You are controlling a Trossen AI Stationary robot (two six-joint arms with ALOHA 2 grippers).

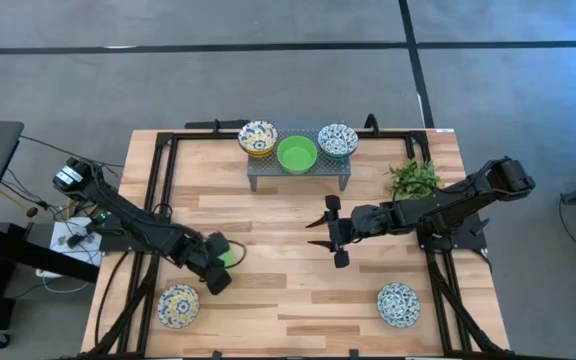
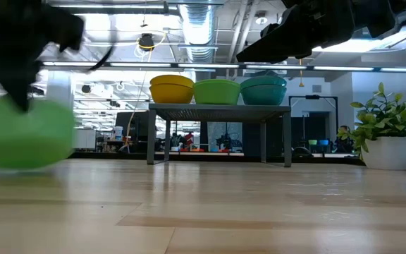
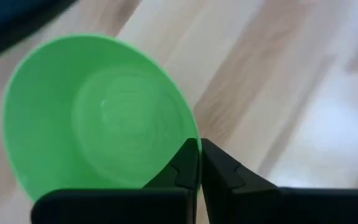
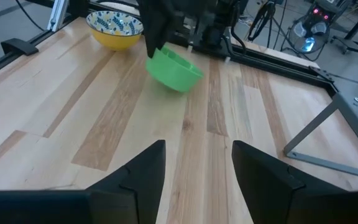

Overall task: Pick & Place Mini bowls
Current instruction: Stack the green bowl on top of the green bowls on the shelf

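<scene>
- bowls number six in the high view: a plain bright green round mini bowl sits tilted in the left gripper, near the bench's front left corner.
- left gripper's fingers are closed on that bowl's rim, pinching its wall; the right wrist view shows it clear of the light wooden bench, tipped to one side.
- just in front of it, at the front left corner, rests a yellow-toned bowl with blue leaf pattern.
- a white bowl with dense blue floral pattern lies at the front right corner.
- on the grey perforated metal rack at the back edge stand three more: a yellow patterned bowl, a second plain green bowl and a blue patterned bowl.
- right gripper hangs over the bench's middle, fingers about half open and holding nothing, pointing toward the left arm.
- a small green plant in a white pot stands near the back right corner.
- step in hand, as i judge it: the pick is made and the lift under way.
- next move likely calls for carrying the tilted bowl level to its spot; a rim pinch may let it swing or slip.
</scene>
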